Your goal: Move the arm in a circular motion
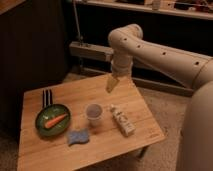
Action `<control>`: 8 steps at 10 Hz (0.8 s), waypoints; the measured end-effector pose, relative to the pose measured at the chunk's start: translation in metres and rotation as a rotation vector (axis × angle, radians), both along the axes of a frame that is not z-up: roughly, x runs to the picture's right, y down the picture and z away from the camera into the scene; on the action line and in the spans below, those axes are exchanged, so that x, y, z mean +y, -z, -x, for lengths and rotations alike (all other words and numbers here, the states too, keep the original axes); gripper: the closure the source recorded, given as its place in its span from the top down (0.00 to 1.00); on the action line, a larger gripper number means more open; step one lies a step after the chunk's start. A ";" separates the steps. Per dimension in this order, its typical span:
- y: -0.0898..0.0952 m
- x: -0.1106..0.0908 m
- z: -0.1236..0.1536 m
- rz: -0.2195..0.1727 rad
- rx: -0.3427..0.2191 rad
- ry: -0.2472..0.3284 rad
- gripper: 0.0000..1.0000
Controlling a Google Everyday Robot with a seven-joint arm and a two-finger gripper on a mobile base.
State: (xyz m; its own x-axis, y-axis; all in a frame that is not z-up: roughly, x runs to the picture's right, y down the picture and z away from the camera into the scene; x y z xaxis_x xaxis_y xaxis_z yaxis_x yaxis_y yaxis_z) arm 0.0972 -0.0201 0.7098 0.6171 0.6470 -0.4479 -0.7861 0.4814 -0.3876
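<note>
Arm (150, 50): glossy white, thick tubular segments, rounded joints, a row of small dark holes along the long link. It comes in from the right edge (the big segment fills the lower right corner), runs up and left to an elbow near the top centre, then drops straight down.

Gripper (112, 82): small pale yellowish tip at the end of the downward link. It hangs above the far edge of the worktop (75, 95), right of centre, and touches nothing. Cannot tell whether it is apart or together.

Worktop: light wood grain, small low table, one leg visible under the near right corner. On it:
- green pan (40, 120) on the left, with a carrot (55, 120) lying in it
- the pan's dark handle (47, 97), at its back, pointing away from the camera
- clear cup (93, 114) near the centre, upright
- blue sponge (78, 137) in front of the cup, near the pan
- white tube (122, 120) lying flat, just right of the cup (label unreadable)

Room: dim. Speckled carpet floor (160, 105) behind and to the right of the table. Dark cabinet (30, 50) on the left. Pale horizontal rail (90, 50) low on the back wall. Shelf (150, 9) across the top with small items too blurred to identify.
</note>
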 end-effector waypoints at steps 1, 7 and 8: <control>0.003 0.009 -0.018 0.007 0.027 -0.027 0.80; 0.047 0.085 -0.147 0.033 0.213 -0.222 0.80; 0.063 0.099 -0.166 0.027 0.236 -0.243 0.80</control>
State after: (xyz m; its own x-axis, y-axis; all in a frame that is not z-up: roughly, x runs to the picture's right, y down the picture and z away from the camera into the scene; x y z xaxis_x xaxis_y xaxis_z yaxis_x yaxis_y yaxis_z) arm 0.2631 0.0790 0.6473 0.3233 0.7483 -0.5792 -0.9463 0.2607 -0.1913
